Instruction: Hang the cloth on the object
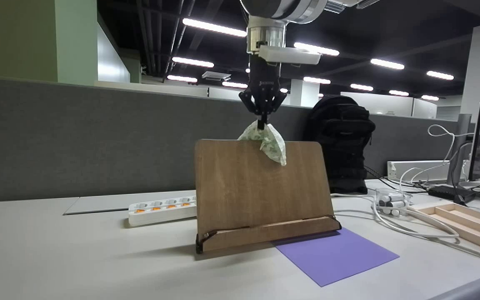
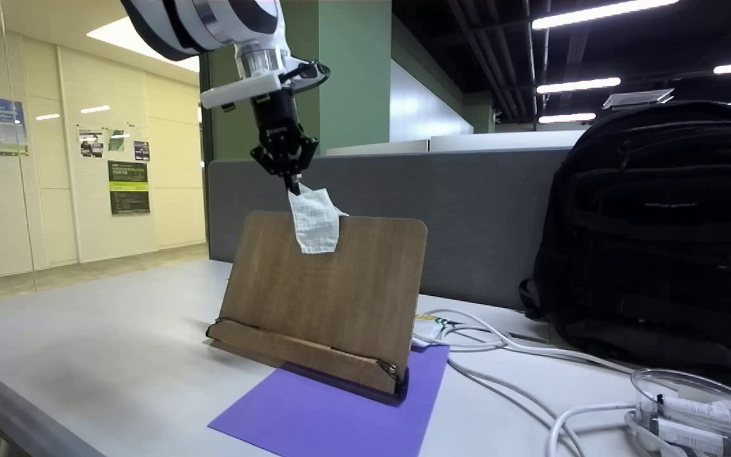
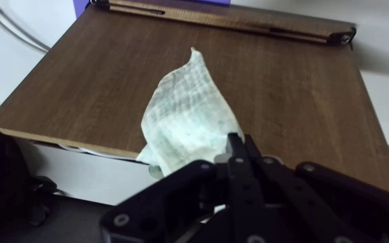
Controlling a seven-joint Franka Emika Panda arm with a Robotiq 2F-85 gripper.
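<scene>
A small pale cloth with faint green marks [image 1: 274, 146] lies across the top edge of a brown wooden stand [image 1: 261, 187]. The stand's board leans back on the table and has a ledge at its foot. The cloth's front part hangs before the board in both exterior views [image 2: 316, 223]; another part shows behind the top edge. My gripper [image 1: 261, 124] is just above that edge, pointing down, its fingers shut on the cloth's upper part. In the wrist view the fingertips [image 3: 243, 136] pinch the cloth's side [image 3: 187, 118] over the board [image 3: 299, 101].
A purple sheet [image 1: 336, 258] lies partly under the stand. A white power strip [image 1: 163, 213] is beside it. A black backpack [image 1: 340, 141] stands behind, against the grey partition [image 1: 98, 141]. Cables [image 2: 505, 343], a clear dish with vials [image 2: 698, 416] and a wooden tray [image 1: 469, 227] lie nearby.
</scene>
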